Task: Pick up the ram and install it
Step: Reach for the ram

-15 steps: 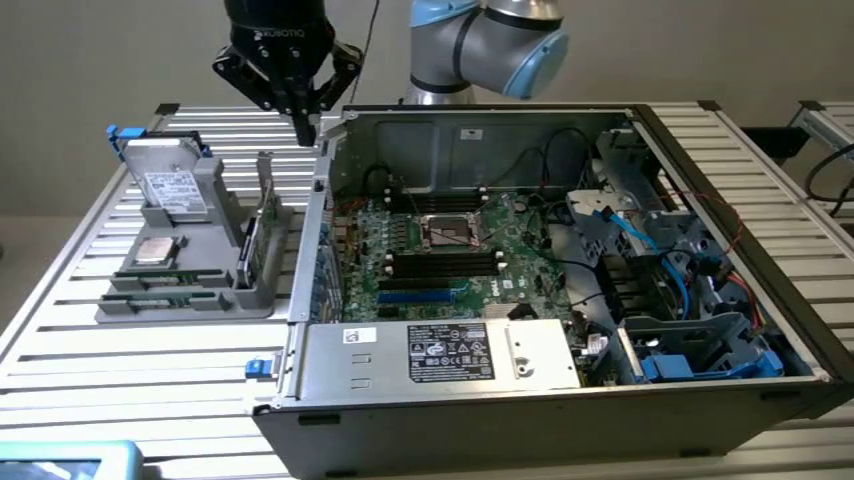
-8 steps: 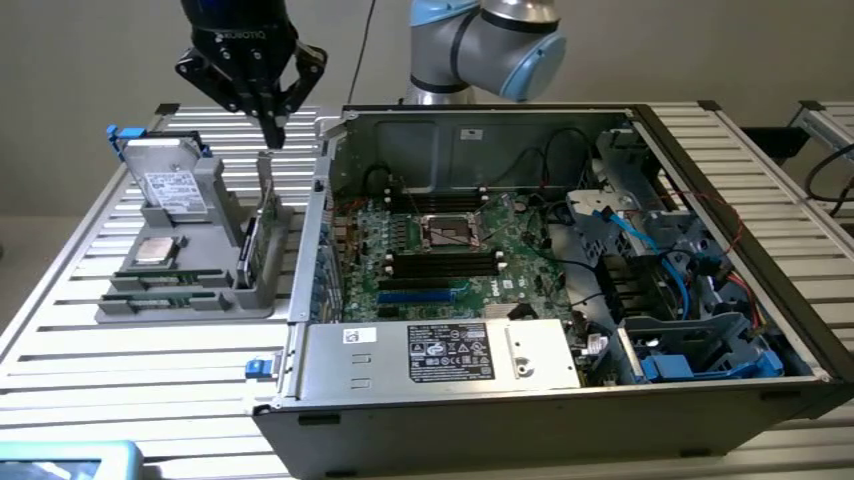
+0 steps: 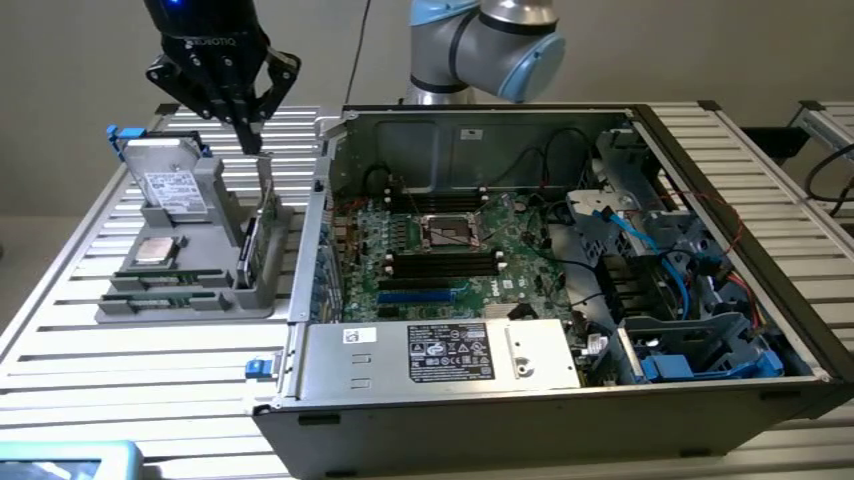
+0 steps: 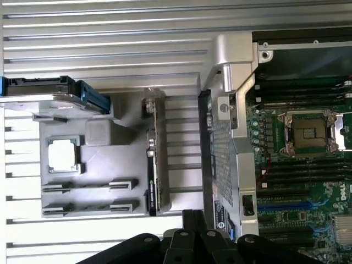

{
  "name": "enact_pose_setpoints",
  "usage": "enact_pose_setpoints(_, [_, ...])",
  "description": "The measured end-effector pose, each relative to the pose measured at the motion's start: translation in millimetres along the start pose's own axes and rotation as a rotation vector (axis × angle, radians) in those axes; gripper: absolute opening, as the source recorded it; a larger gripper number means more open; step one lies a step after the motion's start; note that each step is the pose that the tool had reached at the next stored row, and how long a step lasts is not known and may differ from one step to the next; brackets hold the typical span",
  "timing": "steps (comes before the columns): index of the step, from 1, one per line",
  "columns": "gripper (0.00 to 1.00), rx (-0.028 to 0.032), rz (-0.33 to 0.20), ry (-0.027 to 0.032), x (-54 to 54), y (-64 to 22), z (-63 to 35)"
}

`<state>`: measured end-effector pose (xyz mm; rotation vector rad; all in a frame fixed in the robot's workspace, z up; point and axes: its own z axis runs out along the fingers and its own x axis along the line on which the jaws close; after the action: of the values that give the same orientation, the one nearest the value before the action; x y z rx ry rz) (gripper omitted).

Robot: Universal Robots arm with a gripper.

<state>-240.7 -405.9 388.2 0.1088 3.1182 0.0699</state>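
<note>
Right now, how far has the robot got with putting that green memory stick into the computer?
Nothing looks finished yet: the ram stands on edge in the grey holder, outside the computer case. In hand: nothing; the gripper hangs shut, well clear of the ram. Left: lifting and seating it, since the black motherboard slots appear to hold no stick.

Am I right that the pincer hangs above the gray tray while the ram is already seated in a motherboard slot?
Not quite: the ram stands on edge in the gray tray, not in a slot, as the wrist view shows. The pincer does hang above that tray.
</note>
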Motion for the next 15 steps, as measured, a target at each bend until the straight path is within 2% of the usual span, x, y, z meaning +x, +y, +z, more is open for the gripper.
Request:
enact_pose_setpoints(3, [0.11,0.0002,0.0,0.0004,7.4,-3.0,2.2])
enact_pose_setpoints(15, [0.11,0.0013,0.0,0.0095,30.0,-17.8,15.4])
